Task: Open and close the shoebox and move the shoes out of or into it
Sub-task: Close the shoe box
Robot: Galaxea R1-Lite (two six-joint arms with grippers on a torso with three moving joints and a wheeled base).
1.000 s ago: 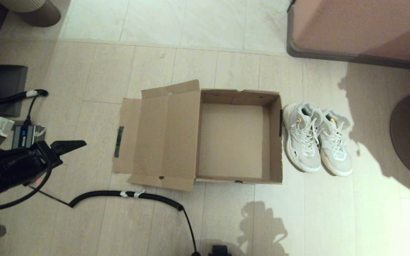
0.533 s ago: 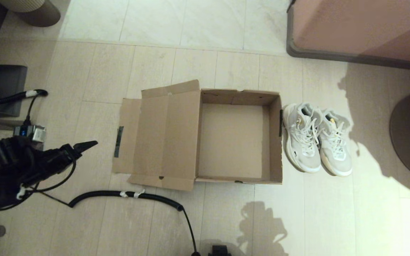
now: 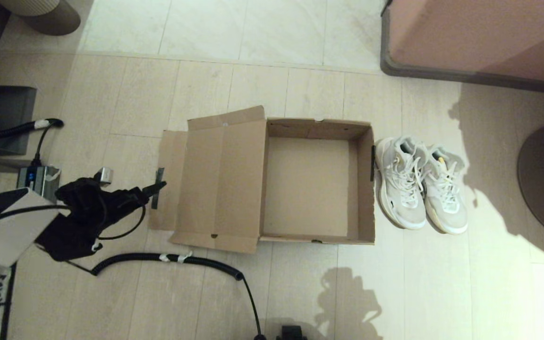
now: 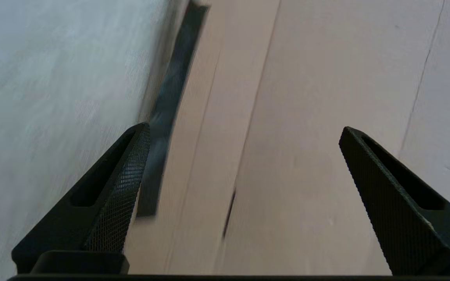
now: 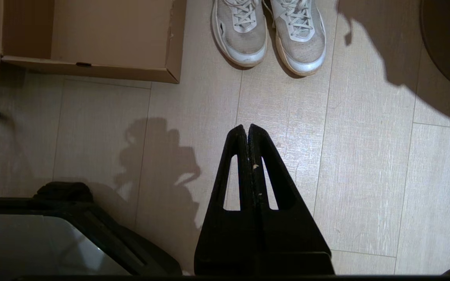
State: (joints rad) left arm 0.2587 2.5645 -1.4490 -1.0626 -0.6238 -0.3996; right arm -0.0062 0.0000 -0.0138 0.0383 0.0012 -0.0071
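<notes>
Cardboard of the shoebox is seen lying open on the floor, its lid folded flat to the robot's left; the shoes are stood paired just beside its right wall, outside it; the left gripper is placed at the lid's outer, taped edge, probably so the flap can be lifted shut; its fingers are spread wide, holding nothing; the right gripper is parked well back from the shoes, fingers pressed together.
</notes>
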